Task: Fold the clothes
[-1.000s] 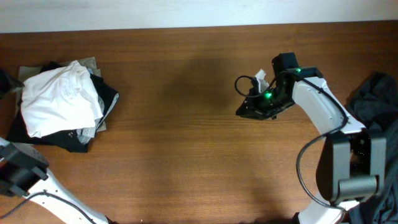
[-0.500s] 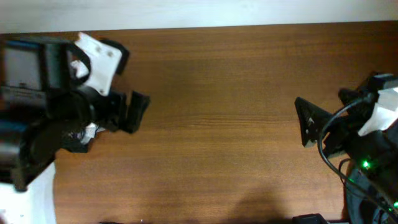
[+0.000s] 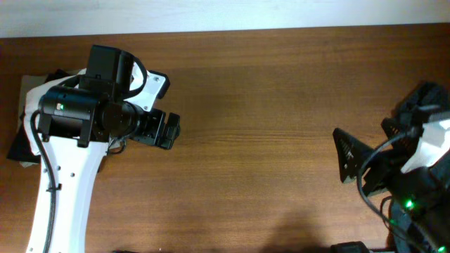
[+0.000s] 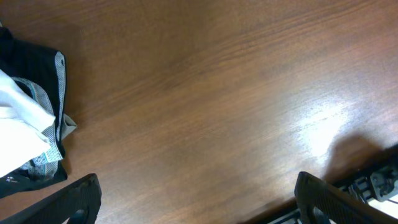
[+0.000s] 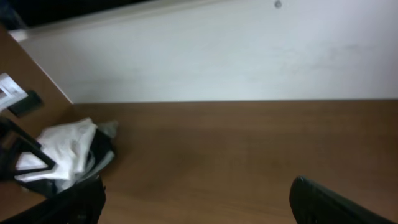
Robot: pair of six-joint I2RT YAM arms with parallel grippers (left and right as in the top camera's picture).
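Shows, nearest in the overhead view, the right gripper (image 3: 346,158) at about 4 o'clock, jaws spread wide with nothing between them, over the brown table (image 3: 267,176). Puts the left gripper (image 3: 169,131) a little farther back at 9 o'clock, likewise gaping and empty, its fingers (image 4: 78,199) set apart at the bottom corners of the wrist view. Places a dark garment (image 3: 422,95) at 3 o'clock by the right edge, then the clothes pile (image 4: 28,140), white over black, at 10 o'clock on the table, mostly hidden beneath the left arm (image 3: 70,183) from overhead, with a white wall (image 5: 249,56) beyond.
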